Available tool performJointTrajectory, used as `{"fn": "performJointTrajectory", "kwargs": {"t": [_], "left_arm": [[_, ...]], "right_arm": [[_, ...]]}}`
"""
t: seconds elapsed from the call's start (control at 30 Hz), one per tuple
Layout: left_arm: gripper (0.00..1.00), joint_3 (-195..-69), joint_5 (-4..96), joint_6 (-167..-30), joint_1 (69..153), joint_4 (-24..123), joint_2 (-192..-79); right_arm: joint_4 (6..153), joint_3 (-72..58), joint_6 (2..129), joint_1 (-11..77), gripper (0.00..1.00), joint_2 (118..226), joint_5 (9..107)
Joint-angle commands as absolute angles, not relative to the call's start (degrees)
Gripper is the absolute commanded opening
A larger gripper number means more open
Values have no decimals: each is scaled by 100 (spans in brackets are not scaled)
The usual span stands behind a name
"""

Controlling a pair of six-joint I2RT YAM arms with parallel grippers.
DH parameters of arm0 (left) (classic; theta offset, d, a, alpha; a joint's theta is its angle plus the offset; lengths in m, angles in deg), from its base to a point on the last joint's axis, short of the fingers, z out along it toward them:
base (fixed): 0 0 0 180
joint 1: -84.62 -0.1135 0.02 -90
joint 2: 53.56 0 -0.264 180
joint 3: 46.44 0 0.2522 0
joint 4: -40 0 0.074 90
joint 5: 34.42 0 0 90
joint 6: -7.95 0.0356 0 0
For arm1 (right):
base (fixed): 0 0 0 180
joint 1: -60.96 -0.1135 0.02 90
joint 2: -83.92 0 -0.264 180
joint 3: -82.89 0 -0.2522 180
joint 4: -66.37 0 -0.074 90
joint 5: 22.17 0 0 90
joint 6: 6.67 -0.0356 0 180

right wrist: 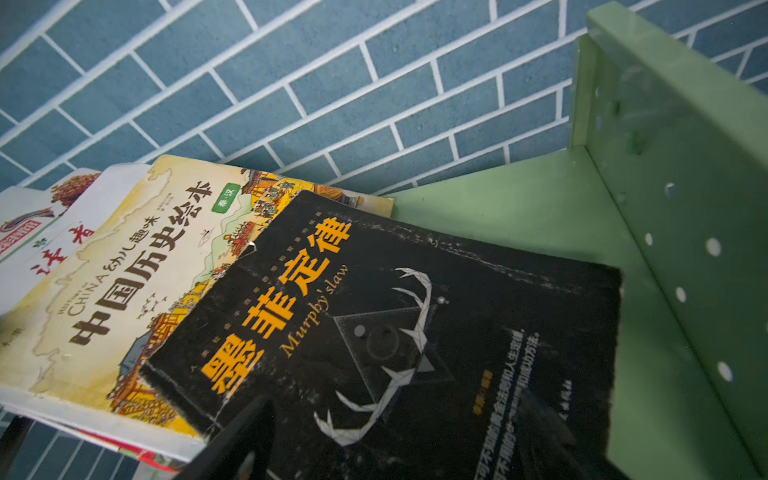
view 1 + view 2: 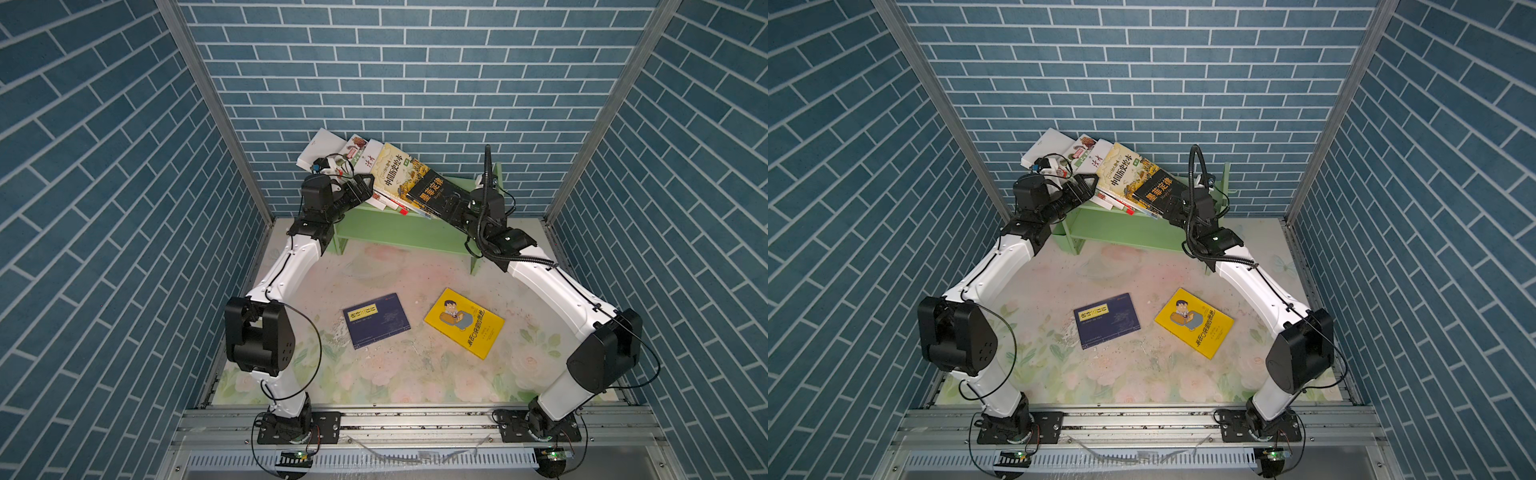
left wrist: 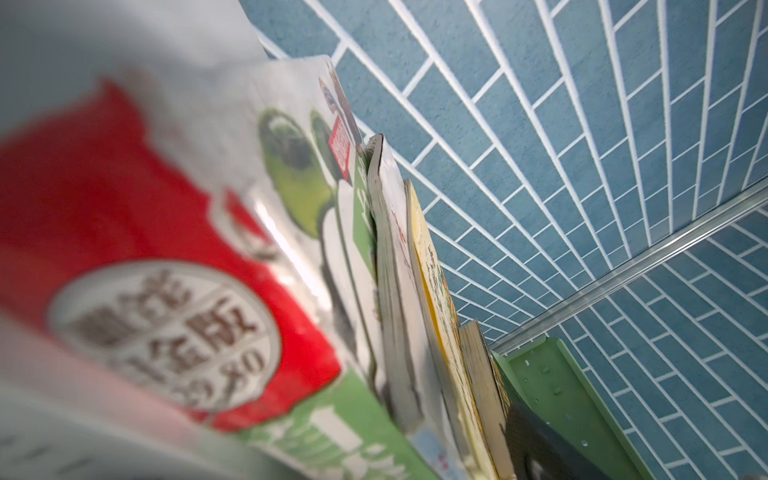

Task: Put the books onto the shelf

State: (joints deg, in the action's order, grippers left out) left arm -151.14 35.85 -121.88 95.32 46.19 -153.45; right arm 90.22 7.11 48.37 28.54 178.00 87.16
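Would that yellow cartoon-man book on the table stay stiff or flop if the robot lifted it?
The yellow cartoon-man book looks thin and soft-covered, so held by one edge it would probably sag. Lying flat on the table, it likely slides when pushed and offers little edge to grip.

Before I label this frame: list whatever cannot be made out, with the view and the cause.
Lower tier of the shelf: both top views, covered by its upper board; contents unknown.
The left gripper: top views, its own body masks any contact with the leaning books; left wrist view shows only one finger.
The green-and-red book: left wrist view, nearest cover blurred.
The right gripper: top views, tucked against the black book; touch unclear.
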Motion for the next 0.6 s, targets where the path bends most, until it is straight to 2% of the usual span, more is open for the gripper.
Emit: {"fn": "performJointTrajectory", "kwargs": {"t": [0.0,0.3,0.57], "left_arm": [[100,-15266,3173,-11984,9535,4207,-15320],[100,-15231,2703,-11626,9570,4198,-15308],[100,-15319,2730,-11398,9569,4398,-15252]], "right_arm": [[9210,667,4283,2853,90,17923,8989],[8947,458,3799,2888,88,18166,8744],[9116,666,3628,2906,83,18491,8568]]}}
